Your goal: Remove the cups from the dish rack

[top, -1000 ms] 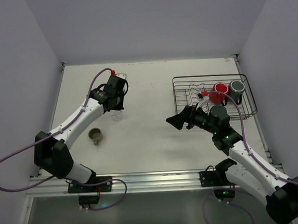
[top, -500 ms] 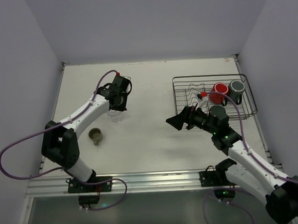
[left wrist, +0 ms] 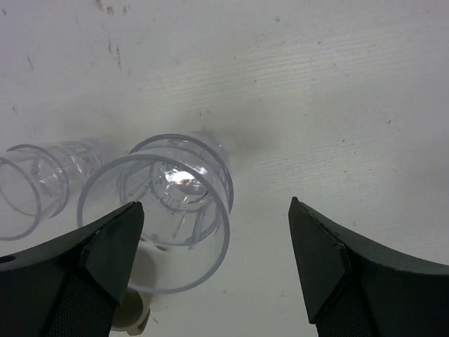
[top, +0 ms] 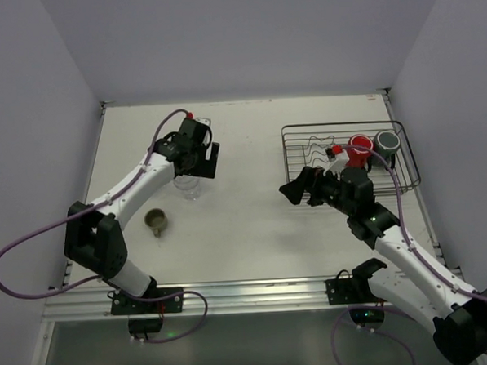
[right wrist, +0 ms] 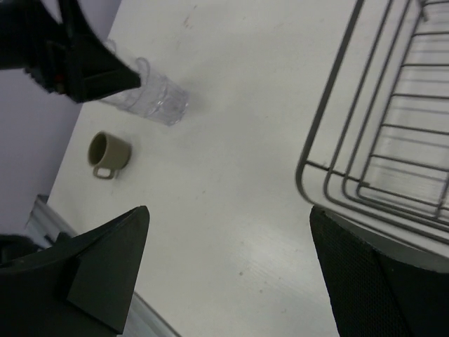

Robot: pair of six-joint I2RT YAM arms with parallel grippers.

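The left pincer is released, a clear tumbler upright on the worktop beneath and between its fingers, and the right pincer is released too, the dish rack with a red cup and a grey cup just to its right.

Left wrist view: second clear tumbler cut by left edge; right wrist view: dish rack cropped right and top.
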